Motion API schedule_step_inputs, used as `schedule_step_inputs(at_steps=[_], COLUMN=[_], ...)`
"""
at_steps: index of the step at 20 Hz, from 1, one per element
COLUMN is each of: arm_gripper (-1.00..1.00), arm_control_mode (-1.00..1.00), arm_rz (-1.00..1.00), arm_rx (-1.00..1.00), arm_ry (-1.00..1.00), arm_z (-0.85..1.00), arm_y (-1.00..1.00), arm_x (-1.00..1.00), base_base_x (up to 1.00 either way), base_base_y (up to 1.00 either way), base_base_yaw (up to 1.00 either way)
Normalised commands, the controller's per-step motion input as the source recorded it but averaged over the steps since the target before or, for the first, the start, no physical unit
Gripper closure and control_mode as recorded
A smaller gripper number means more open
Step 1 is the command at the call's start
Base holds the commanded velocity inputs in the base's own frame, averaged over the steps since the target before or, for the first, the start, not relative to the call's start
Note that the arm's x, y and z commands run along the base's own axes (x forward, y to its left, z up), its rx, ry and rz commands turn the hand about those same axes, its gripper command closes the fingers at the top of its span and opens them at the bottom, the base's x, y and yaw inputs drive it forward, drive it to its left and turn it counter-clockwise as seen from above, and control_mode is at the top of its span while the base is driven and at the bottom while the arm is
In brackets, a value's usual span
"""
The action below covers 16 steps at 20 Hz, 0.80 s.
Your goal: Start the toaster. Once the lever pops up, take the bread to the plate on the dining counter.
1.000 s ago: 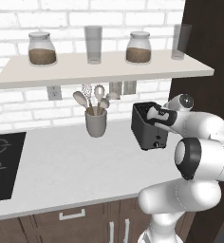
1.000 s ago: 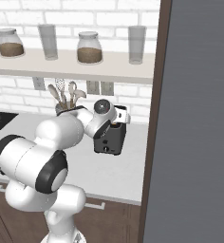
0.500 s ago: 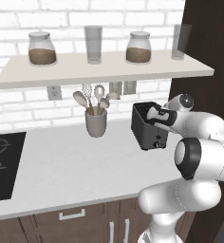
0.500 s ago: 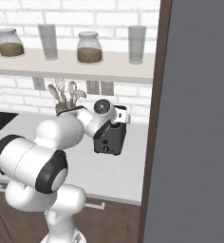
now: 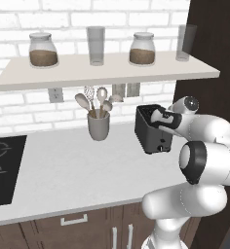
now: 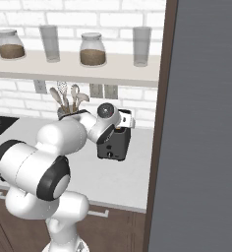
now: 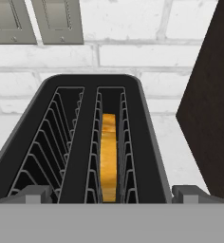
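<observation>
Claw (image 7: 112, 194) spread wide above the toaster (image 5: 153, 130), bread (image 7: 109, 156) sits in its slot, not yet lifted out.

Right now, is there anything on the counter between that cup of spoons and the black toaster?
No. In the left base view, bare pale worktop separates the utensil cup from the toaster.

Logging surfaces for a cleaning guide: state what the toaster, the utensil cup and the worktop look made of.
Toaster: black, matte, plastic or coated metal; wire racks in its slots. Utensil cup: plain grey, dull, maybe ceramic or metal. Worktop: pale, faintly speckled, stone-like.
</observation>
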Motion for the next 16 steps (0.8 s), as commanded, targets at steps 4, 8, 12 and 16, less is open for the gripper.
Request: schedule_step_inputs(at_steps=[4, 8, 12, 16], arm_gripper=[-1.0, -1.0, -1.0, -1.0], arm_control_mode=[-1.0, -1.0, -1.0, -1.0], arm_rz=[0.0, 0.0, 0.0, 0.0], arm_rx=[0.0, 0.0, 0.0, 0.0], arm_ry=[0.0, 0.0, 0.0, 0.0], arm_z=[0.0, 0.0, 0.0, 0.0], arm_y=[0.0, 0.0, 0.0, 0.0], arm_x=[0.0, 0.0, 0.0, 0.0], base_base_x=[0.0, 0.0, 0.0, 0.0], base_base_y=[0.0, 0.0, 0.0, 0.0], base_base_yaw=[0.0, 0.0, 0.0, 0.0])
